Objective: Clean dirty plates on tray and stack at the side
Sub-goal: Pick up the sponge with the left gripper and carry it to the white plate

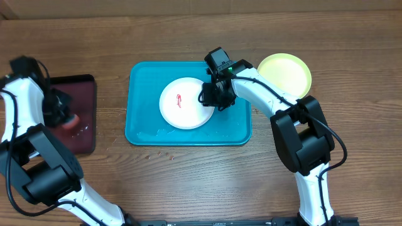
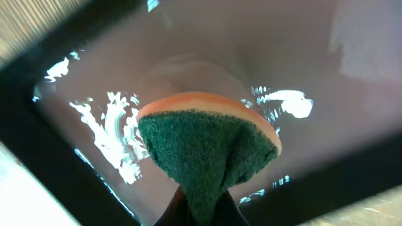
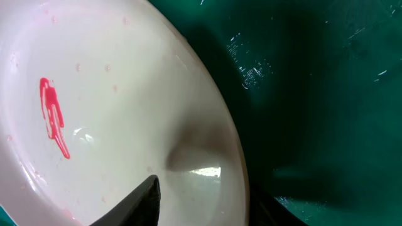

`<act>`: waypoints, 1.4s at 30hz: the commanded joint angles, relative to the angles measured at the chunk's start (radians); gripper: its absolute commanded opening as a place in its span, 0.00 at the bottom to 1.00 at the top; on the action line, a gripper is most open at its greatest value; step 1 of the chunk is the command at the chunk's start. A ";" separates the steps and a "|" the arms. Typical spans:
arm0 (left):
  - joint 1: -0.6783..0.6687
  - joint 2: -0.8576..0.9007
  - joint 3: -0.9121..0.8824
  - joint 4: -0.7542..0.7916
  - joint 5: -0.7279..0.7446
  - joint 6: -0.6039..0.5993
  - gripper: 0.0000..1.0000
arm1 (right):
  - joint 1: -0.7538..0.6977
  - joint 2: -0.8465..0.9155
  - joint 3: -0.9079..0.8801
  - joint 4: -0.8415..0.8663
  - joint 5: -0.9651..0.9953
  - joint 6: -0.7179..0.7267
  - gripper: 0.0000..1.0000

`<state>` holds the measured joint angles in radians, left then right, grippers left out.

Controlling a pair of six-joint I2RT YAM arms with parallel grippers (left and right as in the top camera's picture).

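A white plate (image 1: 186,112) with a red smear (image 1: 178,100) lies in the middle of the teal tray (image 1: 141,81). My right gripper (image 1: 212,100) straddles its right rim. In the right wrist view one finger lies on the white plate (image 3: 125,94) and the other sits outside the rim, above the tray (image 3: 314,94). A yellow-green plate (image 1: 286,74) rests on the table to the right of the tray. Over the maroon tray (image 1: 78,88) at the far left, my left gripper (image 1: 66,119) is shut on a green-and-orange sponge (image 2: 207,144).
The maroon tray (image 2: 251,50) has a black rim and wet streaks (image 2: 113,125) on its floor. Water drops lie on the teal tray's front-left part (image 1: 151,133). Bare wooden table surrounds both trays.
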<state>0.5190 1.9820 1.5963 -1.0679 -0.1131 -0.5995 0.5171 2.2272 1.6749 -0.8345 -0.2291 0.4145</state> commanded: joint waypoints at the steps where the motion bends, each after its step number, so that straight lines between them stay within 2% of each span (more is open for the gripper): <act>1: 0.004 -0.021 0.116 -0.043 -0.009 0.002 0.04 | 0.001 0.025 -0.032 -0.008 0.031 -0.003 0.43; 4: 0.004 -0.020 0.122 -0.047 -0.011 0.002 0.04 | 0.000 0.025 -0.032 -0.007 0.031 -0.003 0.42; 6: 0.004 -0.018 0.090 -0.034 -0.040 0.002 0.04 | 0.000 0.025 -0.032 -0.008 0.035 -0.003 0.38; 9: 0.004 -0.015 -0.018 0.049 -0.098 0.002 0.04 | 0.000 0.025 -0.032 -0.011 0.050 -0.002 0.27; 14: 0.004 -0.013 -0.171 0.165 -0.093 0.003 0.04 | 0.000 0.025 -0.032 -0.007 0.050 -0.002 0.25; 20: 0.004 -0.015 -0.117 0.114 0.015 0.133 0.04 | 0.000 0.025 -0.032 -0.007 0.054 0.003 0.10; 23: 0.004 -0.021 -0.032 0.041 0.017 0.132 0.05 | 0.000 0.025 -0.032 -0.007 0.053 0.002 0.04; 28: 0.004 -0.074 0.113 -0.056 0.068 0.132 0.04 | 0.004 0.025 -0.032 -0.004 0.053 0.002 0.04; 34: -0.003 -0.163 0.142 -0.061 0.312 0.159 0.04 | 0.039 0.025 -0.032 0.009 0.053 0.001 0.04; 42: -0.119 -0.155 0.080 -0.087 0.327 0.179 0.04 | 0.078 0.025 -0.032 0.023 0.056 0.003 0.04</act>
<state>0.4637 1.8271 1.7096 -1.1564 0.1646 -0.4618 0.5697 2.2272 1.6676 -0.8070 -0.1883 0.4191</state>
